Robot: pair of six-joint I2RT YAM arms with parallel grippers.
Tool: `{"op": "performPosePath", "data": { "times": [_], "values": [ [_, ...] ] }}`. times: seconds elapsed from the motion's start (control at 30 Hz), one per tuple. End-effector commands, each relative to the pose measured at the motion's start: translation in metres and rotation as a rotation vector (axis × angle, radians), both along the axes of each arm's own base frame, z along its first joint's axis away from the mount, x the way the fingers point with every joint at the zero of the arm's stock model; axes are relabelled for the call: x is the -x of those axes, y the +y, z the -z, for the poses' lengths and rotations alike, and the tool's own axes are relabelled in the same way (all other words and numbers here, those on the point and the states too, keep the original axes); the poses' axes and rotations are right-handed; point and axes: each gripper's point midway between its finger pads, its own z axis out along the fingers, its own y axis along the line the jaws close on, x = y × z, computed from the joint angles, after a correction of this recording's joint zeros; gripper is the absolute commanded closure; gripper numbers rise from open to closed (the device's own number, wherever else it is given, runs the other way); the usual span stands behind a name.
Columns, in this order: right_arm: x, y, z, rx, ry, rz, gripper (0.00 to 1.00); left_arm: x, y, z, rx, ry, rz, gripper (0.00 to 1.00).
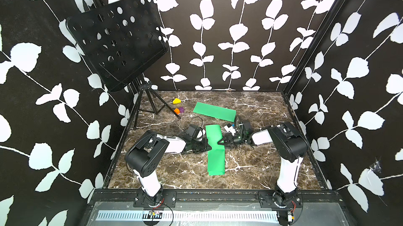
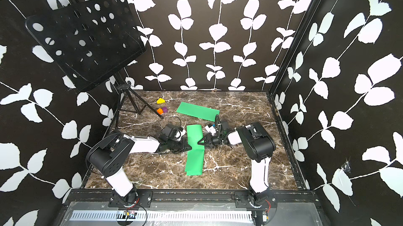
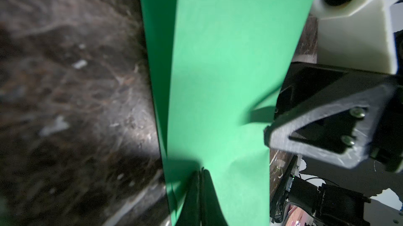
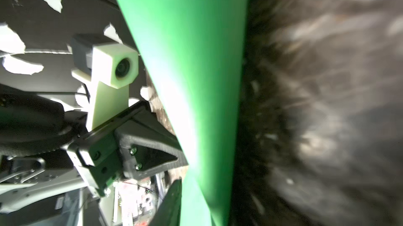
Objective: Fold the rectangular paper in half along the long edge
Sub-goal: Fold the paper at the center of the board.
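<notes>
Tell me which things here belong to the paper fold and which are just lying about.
In the job: green rectangular paper sheet between the arms; left gripper, shut on one long edge; right gripper, at the opposite edge.
Lying about: second green paper sheet at the back; yellow angled block; orange block; purple block; black perforated metal music stand.

Both top views are bright and sharp, bowed at the edges. From my wrists the counter [image 3: 65, 105] past my jaws smears soft; glare whitens the paper [image 4: 185, 83] beside them.
</notes>
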Motion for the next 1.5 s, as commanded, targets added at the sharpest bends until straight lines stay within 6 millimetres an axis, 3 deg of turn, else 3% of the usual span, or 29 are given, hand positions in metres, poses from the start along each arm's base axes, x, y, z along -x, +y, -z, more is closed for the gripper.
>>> {"op": "performPosePath", "data": {
  "times": [0.0, 0.03, 0.17, 0.27, 0.3, 0.43, 0.57, 0.67, 0.77, 0.9, 1.0, 1.1, 1.17, 1.3, 1.4, 1.47],
  "values": [
    [0.002, -0.013, 0.020, 0.085, 0.040, 0.051, 0.90, 0.043, 0.044, 0.054, -0.219, 0.169, -0.011, 1.00],
    [0.002, -0.013, 0.021, 0.087, 0.040, 0.050, 1.00, 0.043, 0.044, 0.054, -0.220, 0.172, -0.010, 1.00],
    [-0.001, -0.015, 0.022, 0.096, 0.031, 0.057, 1.00, 0.044, 0.044, 0.058, -0.221, 0.177, -0.005, 1.00],
    [-0.009, -0.013, 0.021, 0.095, 0.024, 0.064, 0.70, 0.046, 0.045, 0.060, -0.222, 0.187, -0.006, 1.00],
    [-0.011, -0.011, 0.021, 0.091, 0.025, 0.065, 0.65, 0.047, 0.045, 0.061, -0.222, 0.189, -0.005, 1.00],
    [-0.026, -0.007, 0.019, 0.079, 0.009, 0.069, 0.62, 0.048, 0.046, 0.062, -0.222, 0.193, -0.003, 1.00],
    [-0.041, -0.006, 0.012, 0.062, -0.013, 0.075, 0.75, 0.050, 0.047, 0.064, -0.226, 0.200, -0.002, 1.00],
    [-0.046, -0.007, 0.009, 0.065, -0.028, 0.070, 1.00, 0.051, 0.047, 0.064, -0.228, 0.203, -0.002, 1.00],
    [-0.050, -0.008, 0.006, 0.065, -0.040, 0.069, 1.00, 0.053, 0.048, 0.065, -0.227, 0.205, -0.002, 1.00],
    [-0.060, -0.007, 0.003, 0.062, -0.053, 0.081, 0.69, 0.054, 0.049, 0.067, -0.224, 0.212, -0.005, 1.00],
    [-0.069, -0.004, 0.002, 0.054, -0.064, 0.080, 0.67, 0.055, 0.048, 0.068, -0.218, 0.215, -0.002, 1.00],
    [-0.082, -0.004, 0.001, 0.052, -0.075, 0.088, 0.77, 0.055, 0.047, 0.068, -0.216, 0.218, 0.000, 1.00],
    [-0.089, -0.005, 0.000, 0.051, -0.083, 0.096, 1.00, 0.056, 0.048, 0.069, -0.218, 0.220, 0.001, 1.00],
    [-0.097, -0.004, -0.004, 0.044, -0.089, 0.088, 1.00, 0.057, 0.048, 0.069, -0.219, 0.222, -0.001, 1.00],
    [-0.102, -0.004, -0.004, 0.051, -0.097, 0.091, 0.70, 0.058, 0.049, 0.070, -0.219, 0.225, -0.002, 1.00],
    [-0.106, -0.002, -0.004, 0.049, -0.102, 0.093, 0.62, 0.058, 0.049, 0.071, -0.218, 0.227, -0.003, 1.00]
  ]
}}
